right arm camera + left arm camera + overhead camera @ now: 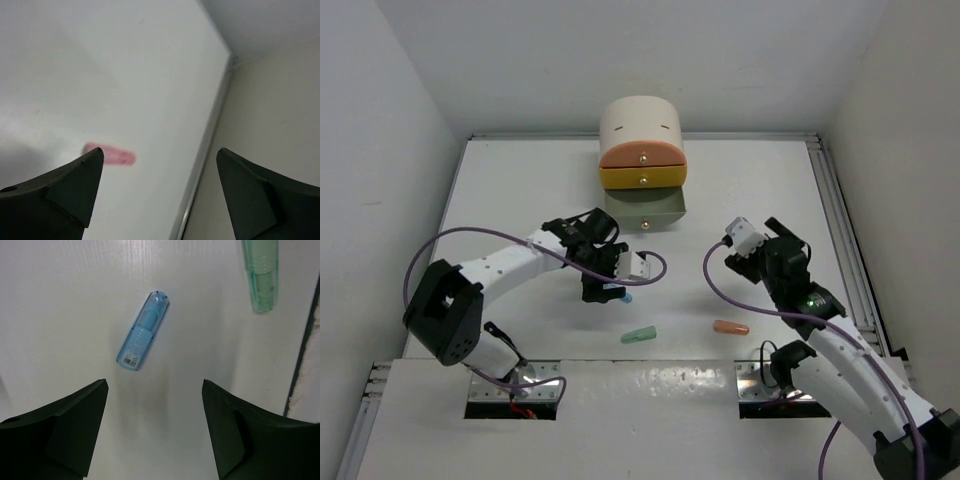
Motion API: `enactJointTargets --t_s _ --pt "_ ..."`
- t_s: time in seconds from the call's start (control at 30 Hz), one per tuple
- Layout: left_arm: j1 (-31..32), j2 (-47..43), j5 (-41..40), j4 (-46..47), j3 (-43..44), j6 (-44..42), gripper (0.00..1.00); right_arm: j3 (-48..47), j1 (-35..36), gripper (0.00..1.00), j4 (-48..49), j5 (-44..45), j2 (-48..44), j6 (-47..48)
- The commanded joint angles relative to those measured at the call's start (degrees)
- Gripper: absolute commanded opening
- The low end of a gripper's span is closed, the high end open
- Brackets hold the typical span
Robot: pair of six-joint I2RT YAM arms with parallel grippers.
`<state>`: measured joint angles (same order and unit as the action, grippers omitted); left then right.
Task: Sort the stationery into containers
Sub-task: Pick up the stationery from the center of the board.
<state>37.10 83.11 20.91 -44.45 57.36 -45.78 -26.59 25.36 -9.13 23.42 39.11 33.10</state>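
- one white table point(520, 200) carries everything; a cream arch-topped cabinet point(640, 120) stands at the middle of its far edge.
- three drawers in it: peach drawer point(642, 155) and orange-yellow drawer point(642, 178) look shut, grey bottom drawer point(645, 208) looks pulled out toward the arms.
- left gripper point(154, 385): low over the table, jaws wide apart, holding and touching nothing.
- right gripper point(159, 150): jaws fully spread, empty, raised right of centre.
- blue capsule point(142, 332) lies flat just ahead of the left fingertips, slanted.
- green capsule point(261, 275) lies apart from it; orange capsule point(730, 327) is near the right arm; pink capsule point(116, 156) is part-hidden by a right finger.
- judged step: approach to pick the blue capsule.
- next move calls for advancing, lowering to straddle it, and perhaps a wrist turn so the pads close across its narrow width.
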Motion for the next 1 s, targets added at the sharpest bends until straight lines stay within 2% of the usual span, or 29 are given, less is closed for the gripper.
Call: enactJointTargets --t_s 0.0,0.07,0.2,0.5,0.63,0.73,0.87,0.97 --pt "1.3 2.49 -2.01 5.5 -0.15 -3.61 0.82 -3.2 -2.42 0.9 -21.18 -12.06 0.7 -8.84" --pt "2.09 4.76 -2.18 6.74 -0.15 -4.4 0.82 -3.82 -3.83 0.89 -25.13 -17.76 0.88 -8.93" --pt "2.89 7.76 -3.5 9.54 -0.67 -5.81 0.79 -3.82 -5.23 0.87 -28.93 -22.96 1.05 -9.72" --pt "4.91 12.07 -6.84 15.96 -1.73 -7.13 0.75 -3.03 -6.56 0.85 -31.92 -26.4 1.05 -11.13" --pt "5.52 11.64 -7.28 19.22 -4.62 -7.92 0.66 -3.47 -7.26 0.76 -33.93 -28.86 1.14 -12.01" --pt "5.79 10.94 -7.37 20.8 -6.91 -9.5 0.57 -3.73 -8.66 0.75 -34.73 -30.71 0.7 -13.59" --pt "5.97 10.14 -7.64 23.0 -9.81 -8.81 0.38 -3.56 -10.68 0.75 -34.47 -31.5 1.4 -16.22" --pt "5.35 9.88 -7.55 20.46 -7.28 -6.79 0.25 -3.73 -12.62 0.74 -34.47 -33.17 2.9 -16.58"
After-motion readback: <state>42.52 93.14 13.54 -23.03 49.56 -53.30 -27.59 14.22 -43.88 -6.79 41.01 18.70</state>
